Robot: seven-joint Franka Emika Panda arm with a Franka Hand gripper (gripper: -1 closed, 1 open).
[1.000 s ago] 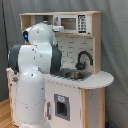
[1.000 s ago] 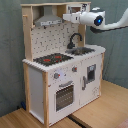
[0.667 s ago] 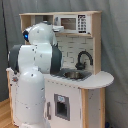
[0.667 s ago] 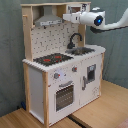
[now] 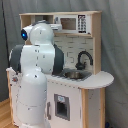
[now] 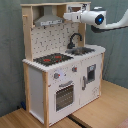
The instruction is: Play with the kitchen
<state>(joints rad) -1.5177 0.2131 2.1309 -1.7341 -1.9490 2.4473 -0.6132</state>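
Observation:
The kitchen (image 6: pixel 60 75) is a tall white and light-wood toy unit, seen in both exterior views. Its red-ringed black hob (image 6: pixel 52 58) lies left of the grey sink (image 6: pixel 83 50) and black tap (image 6: pixel 75 39), above two knobs (image 6: pixel 56 76) and the oven door (image 6: pixel 65 95). My gripper (image 6: pixel 68 16) is up at the hood shelf (image 6: pixel 48 21), reaching in from the second exterior view's right. In the first exterior view my white arm (image 5: pixel 35 75) covers the kitchen's (image 5: pixel 85 80) left half; the tap (image 5: pixel 84 57), sink (image 5: pixel 75 75) and gripper (image 5: pixel 54 24) near the top shelf show.
A small microwave (image 5: pixel 77 23) sits on the upper shelf in the first exterior view. The rounded counter end (image 5: pixel 102 79) juts out beside the sink. The kitchen stands on a wooden tabletop (image 6: pixel 100 112) with a seam, before a grey curtain (image 6: pixel 10 50).

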